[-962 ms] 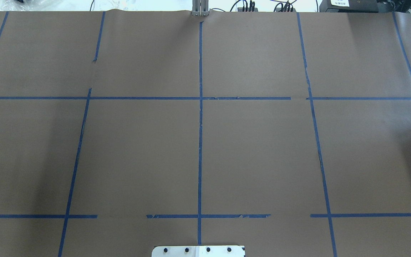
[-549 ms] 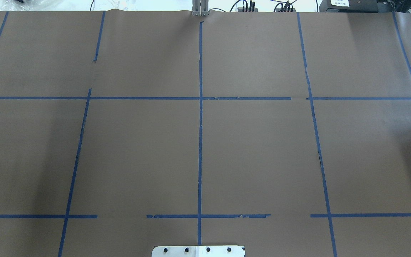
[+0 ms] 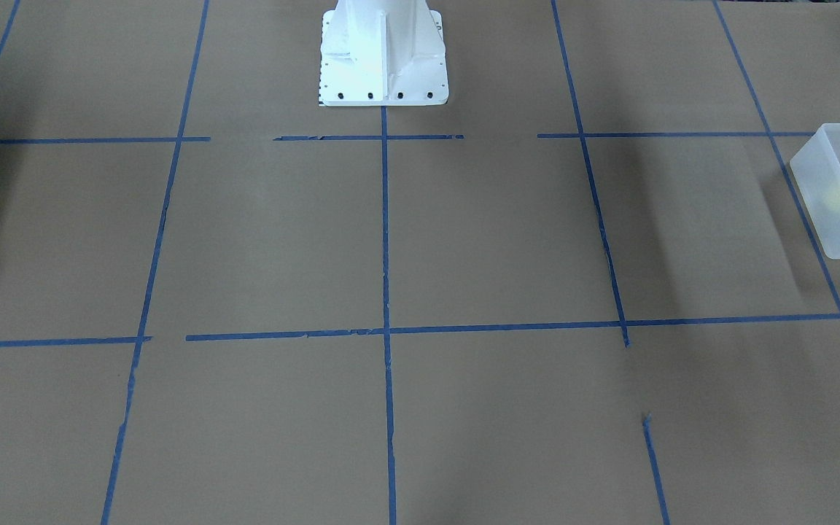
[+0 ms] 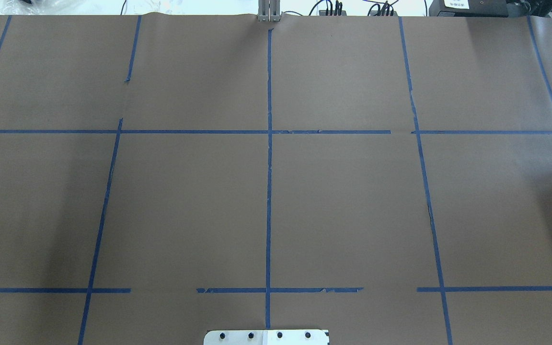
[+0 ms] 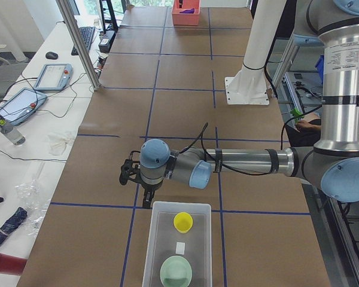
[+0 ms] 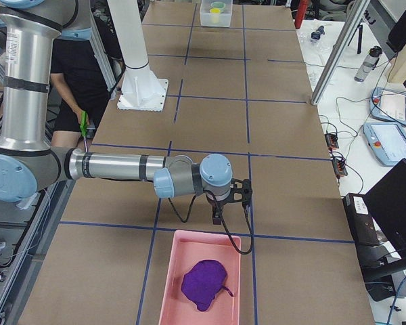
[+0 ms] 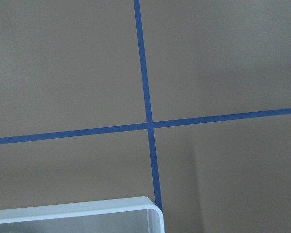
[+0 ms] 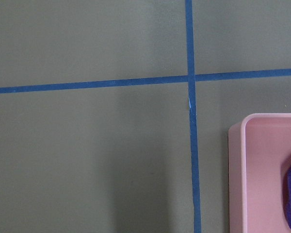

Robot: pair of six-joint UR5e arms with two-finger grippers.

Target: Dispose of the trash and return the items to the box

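Brown paper covers the table [image 4: 352, 206], gridded with blue tape [image 4: 269, 191]. No arm or task thing is seen in the overhead view; the white robot base [image 3: 382, 58] shows at top centre of the front view, and a box with a yellow cup in it at the right edge.

In the right side view a pink tray [image 6: 168, 274] is seen at bottom centre with a purple cloth [image 6: 204, 284] in it. The right gripper [image 6: 221, 211] is held pointing down just above the tray's upper rim, over a tape crossing. Tablets and cables are seen on the side bench at the right edge.

In the left side view the box [image 5: 152, 239] sits at bottom centre, frosted, see-through, with rounded corners. The left gripper [image 5: 145, 196] is held just above the box's upper rim, toward its left corner, and nothing is seen in it. Neither gripper shows in its wrist view, so how far the jaws are open cannot be told.

The yellow cup [image 5: 183, 222] is found inside the box, in its upper half: small, bright, tapered, handleless, mouth visible. Below it lie a small white piece [image 5: 180, 247] and a pale green bowl [image 5: 176, 272]. Nothing lies over the cup.
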